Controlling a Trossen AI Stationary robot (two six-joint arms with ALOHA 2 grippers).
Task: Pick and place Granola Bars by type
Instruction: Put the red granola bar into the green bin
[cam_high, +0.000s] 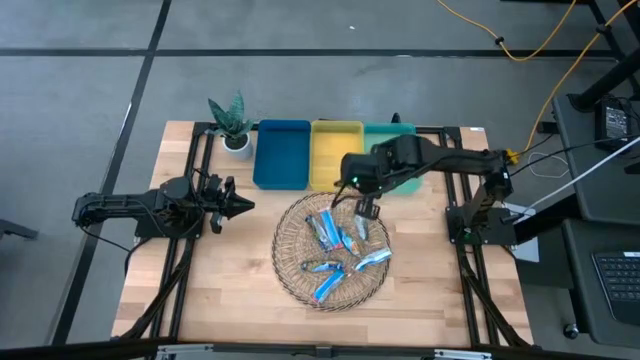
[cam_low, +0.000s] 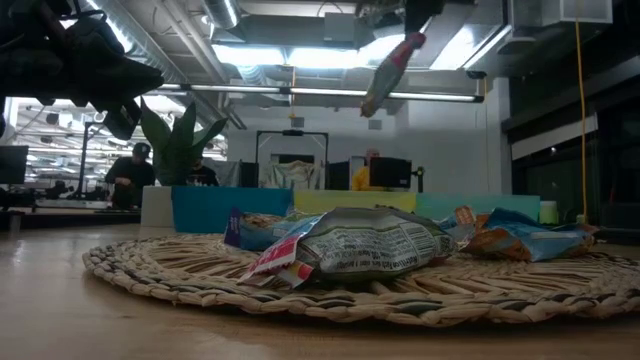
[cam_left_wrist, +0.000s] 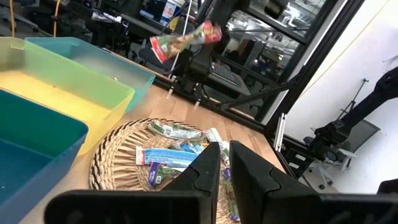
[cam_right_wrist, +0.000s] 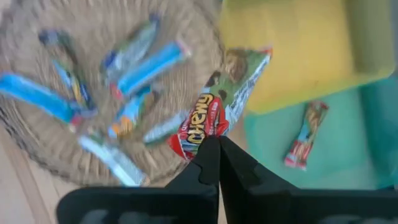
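Observation:
Several Granola Bars (cam_high: 335, 250) in bright blue, silvery-blue and multicolour wrappers lie flat on a round woven mat (cam_high: 290, 270) at the table's middle. My right gripper (cam_high: 366, 210) hangs high over the mat's far right part, shut on a red-green bar (cam_right_wrist: 225, 93), which also shows in the low view as the red-green bar (cam_low: 392, 70). Another red-green bar (cam_right_wrist: 306, 134) lies flat on the green tray's floor (cam_right_wrist: 267, 149). My left gripper (cam_high: 243, 207) waits level at the table's left, shut, with nothing between its fingers (cam_left_wrist: 205, 168). My right gripper pinches the bar's red end (cam_right_wrist: 200, 134) between its two fingertips, coming from above and pointing steeply down. The bar hangs below the fingers, tilted, lifted well clear of the mat, with its free end (cam_right_wrist: 261, 56) toward the yellow tray.
Blue (cam_high: 282, 152), yellow (cam_high: 336, 145) and green (cam_high: 400, 132) trays stand in a row at the far edge, a potted plant (cam_high: 232, 125) to their left. Bare wood lies left and near of the mat. A person (cam_low: 130, 170) stands in the room behind.

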